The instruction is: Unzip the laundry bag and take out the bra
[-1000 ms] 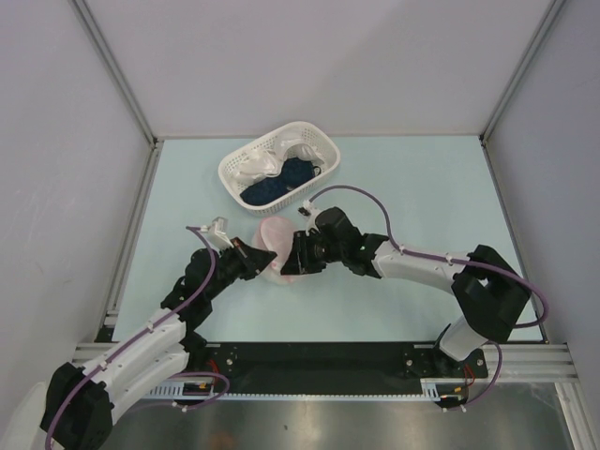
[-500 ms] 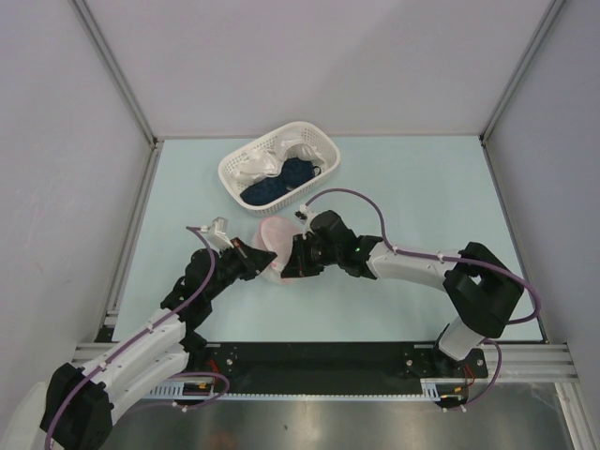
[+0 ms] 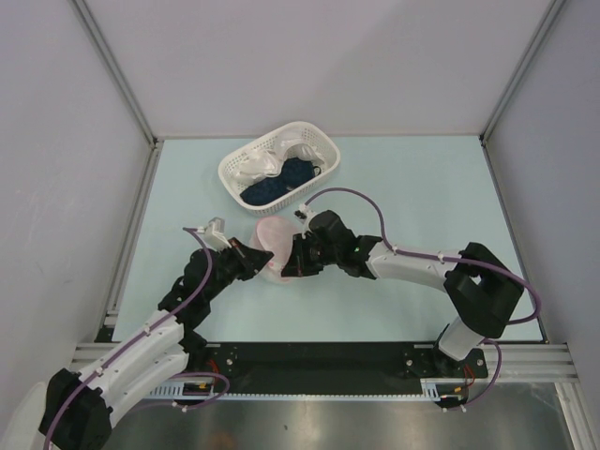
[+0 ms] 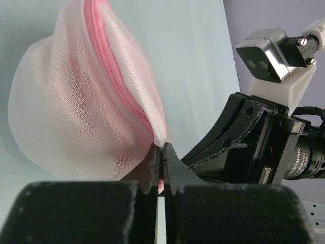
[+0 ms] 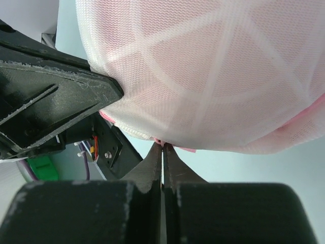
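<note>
The laundry bag (image 3: 274, 239) is a domed white mesh pouch with a pink zip, held between both arms at the table's middle. In the left wrist view the laundry bag (image 4: 86, 101) shows its pink zip line (image 4: 109, 66) closed along the ridge. My left gripper (image 4: 161, 147) is shut on the bag's mesh edge. My right gripper (image 5: 163, 146) is shut on a small pink piece at the bag's (image 5: 203, 71) lower rim, likely the zip pull. The bra shows only as a pink tint through the mesh.
A white lattice basket (image 3: 232, 169) with white and dark blue cloths stands behind the bag. The arms' black grippers (image 3: 246, 260) (image 3: 298, 255) sit close on either side of the bag. Grey walls enclose the pale table.
The right arm has drawn slightly left toward the bag. The left arm has shifted slightly. Both grippers stay shut on the bag.
</note>
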Available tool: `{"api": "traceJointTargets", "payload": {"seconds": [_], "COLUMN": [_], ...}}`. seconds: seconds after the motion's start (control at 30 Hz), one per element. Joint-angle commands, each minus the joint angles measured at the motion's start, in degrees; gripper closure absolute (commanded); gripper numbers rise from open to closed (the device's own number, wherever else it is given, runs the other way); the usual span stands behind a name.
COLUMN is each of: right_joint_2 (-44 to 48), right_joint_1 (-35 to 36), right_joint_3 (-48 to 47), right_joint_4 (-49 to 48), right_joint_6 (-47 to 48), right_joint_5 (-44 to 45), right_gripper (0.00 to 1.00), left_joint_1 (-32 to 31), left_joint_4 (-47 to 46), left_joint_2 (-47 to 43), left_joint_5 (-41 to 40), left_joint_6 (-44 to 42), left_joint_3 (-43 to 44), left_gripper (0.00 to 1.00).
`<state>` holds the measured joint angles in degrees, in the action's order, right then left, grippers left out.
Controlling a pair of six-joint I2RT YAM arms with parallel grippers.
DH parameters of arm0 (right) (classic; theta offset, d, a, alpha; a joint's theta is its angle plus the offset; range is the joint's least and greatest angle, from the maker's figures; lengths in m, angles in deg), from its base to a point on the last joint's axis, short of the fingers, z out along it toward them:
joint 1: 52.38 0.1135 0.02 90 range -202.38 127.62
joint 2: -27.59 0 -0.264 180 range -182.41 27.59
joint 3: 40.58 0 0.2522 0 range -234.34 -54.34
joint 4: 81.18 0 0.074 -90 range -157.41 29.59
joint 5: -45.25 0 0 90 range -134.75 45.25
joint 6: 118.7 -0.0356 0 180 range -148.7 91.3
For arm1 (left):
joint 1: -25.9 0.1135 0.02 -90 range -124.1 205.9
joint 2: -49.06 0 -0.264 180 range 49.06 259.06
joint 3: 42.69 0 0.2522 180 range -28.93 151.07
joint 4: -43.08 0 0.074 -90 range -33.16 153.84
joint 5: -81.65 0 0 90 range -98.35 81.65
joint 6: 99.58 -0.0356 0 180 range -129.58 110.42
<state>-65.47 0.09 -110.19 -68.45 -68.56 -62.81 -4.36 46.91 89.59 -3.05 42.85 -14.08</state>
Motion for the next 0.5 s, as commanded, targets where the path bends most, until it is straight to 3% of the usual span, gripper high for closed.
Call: {"api": "traceJointTargets", "payload": {"seconds": [0.0,0.47], "right_joint_2": [3.0,9.5], "right_joint_1": [-0.3,-4.0], "right_joint_3": [0.7,8.0], "right_joint_4": [0.7,5.2], "right_joint_6": [1.2,1.4], "right_joint_5": [3.1,5.0], "right_gripper": [1.0,1.0], "left_joint_1": [-0.2,3.1], "left_joint_4": [1.2,3.4], "left_joint_2": [-1.5,-2.9], "left_joint_5": [-2.7,-2.8], "left_joint_6": [-1.5,-3.2], "left_joint_3": [3.2,3.8], "left_gripper": [1.0,1.0]}}
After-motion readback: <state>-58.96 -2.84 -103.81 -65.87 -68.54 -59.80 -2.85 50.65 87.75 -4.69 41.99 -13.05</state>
